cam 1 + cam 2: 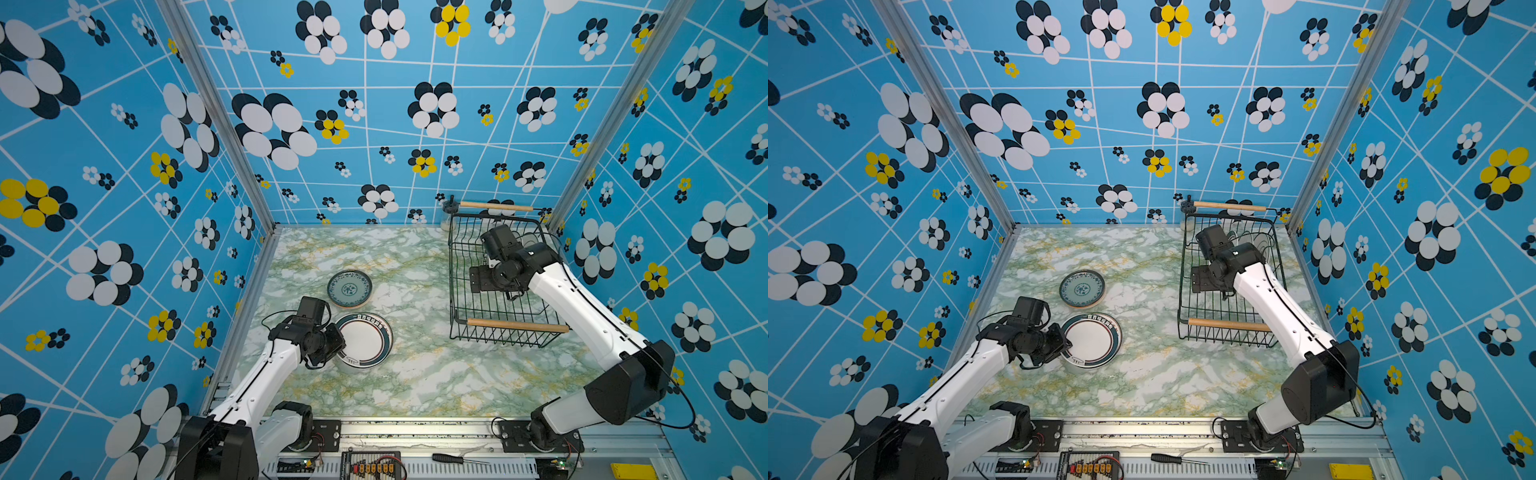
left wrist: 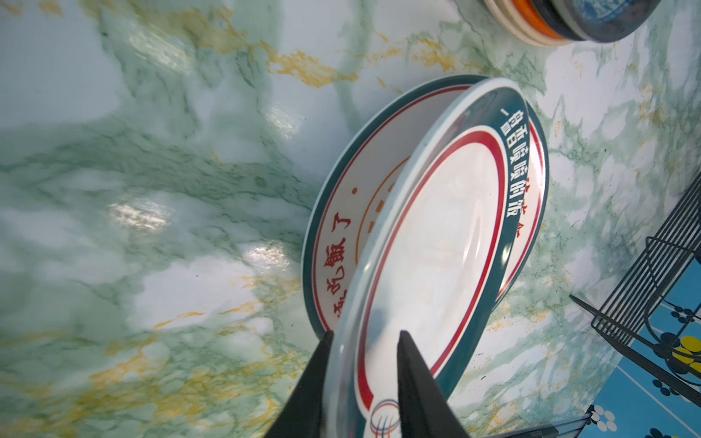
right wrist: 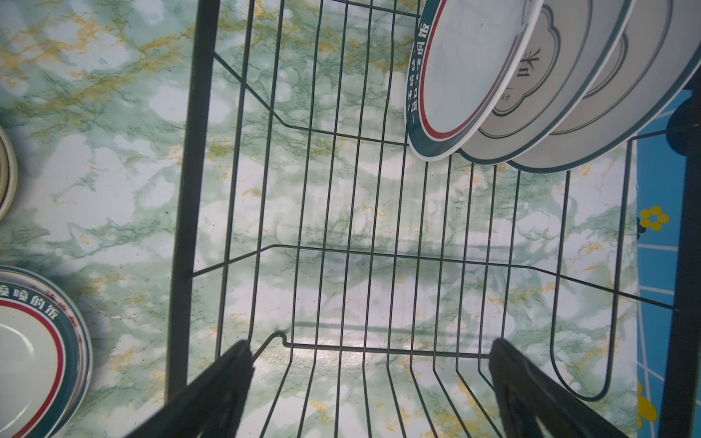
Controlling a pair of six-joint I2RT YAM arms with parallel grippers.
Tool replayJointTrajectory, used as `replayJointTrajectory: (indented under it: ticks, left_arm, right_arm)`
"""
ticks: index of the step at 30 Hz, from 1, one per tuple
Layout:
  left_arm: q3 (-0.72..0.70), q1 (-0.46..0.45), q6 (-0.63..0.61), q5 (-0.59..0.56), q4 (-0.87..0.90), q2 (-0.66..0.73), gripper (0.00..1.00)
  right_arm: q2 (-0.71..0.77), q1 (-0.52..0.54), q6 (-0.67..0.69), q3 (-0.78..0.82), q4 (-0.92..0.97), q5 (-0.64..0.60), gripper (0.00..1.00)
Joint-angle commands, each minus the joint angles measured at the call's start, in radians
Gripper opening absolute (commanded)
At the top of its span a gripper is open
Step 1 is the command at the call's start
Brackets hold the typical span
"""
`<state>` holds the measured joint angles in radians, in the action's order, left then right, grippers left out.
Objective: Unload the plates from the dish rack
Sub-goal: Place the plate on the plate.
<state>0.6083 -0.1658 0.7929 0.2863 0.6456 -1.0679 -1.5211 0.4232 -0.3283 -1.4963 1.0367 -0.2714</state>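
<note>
Left hand [image 2: 364, 337]: narrow, astride the rim of the tilted plate [image 2: 436, 235]; I cannot tell if it grips.
Right hand [image 3: 371, 347]: wide, over the rack [image 3: 188, 151]; plates [image 3: 466, 76] ahead, untouched.

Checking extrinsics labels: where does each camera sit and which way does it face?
Top views: high above the base side, looking down toward the back wall; both show left arm, right arm, table, dish rack.
Left wrist: on the left arm, looking along the left tool at a tilted teal-rimmed plate resting on a lower plate.
Right wrist: on the right arm, looking down past the open right tool through the rack floor; standing plates beyond.
Shared: rack and teal-rimmed plate appear in every view.
</note>
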Motion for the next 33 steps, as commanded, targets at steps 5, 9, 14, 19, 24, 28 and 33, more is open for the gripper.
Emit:
replayJointTrajectory:
  ticks: [5,9,14,19,24,28,33]
  left_arm:
    - [-0.028,-0.009,-0.015,-0.012,-0.043,-0.039,0.34]
    - [-0.034,-0.007,-0.01,-0.016,-0.054,-0.04,0.37]
    - [-0.025,-0.009,-0.017,-0.023,-0.046,-0.047,0.42]
    - [-0.016,-0.007,-0.024,-0.03,-0.042,-0.066,0.48]
    - [0.002,-0.014,-0.034,-0.028,-0.028,-0.056,0.57]
    - [0.031,-0.013,-0.05,-0.051,0.012,-0.001,0.64]
    - [0.113,-0.005,-0.113,-0.071,0.062,0.043,0.73]
  right_arm:
    - [0.022,-0.001,0.004,0.022,-0.002,0.012,0.99]
    - [0.027,-0.001,0.005,0.023,-0.002,0.011,0.99]
    - [0.022,-0.001,0.008,0.019,-0.003,0.019,0.99]
    - [0.024,-0.001,0.011,0.021,-0.005,0.021,0.99]
    - [0.021,-0.002,0.014,0.026,-0.004,0.015,0.99]
    - [0.012,-0.006,0.015,0.031,-0.009,0.011,0.99]
    - [0.003,-0.018,0.014,0.021,-0.003,0.005,0.99]
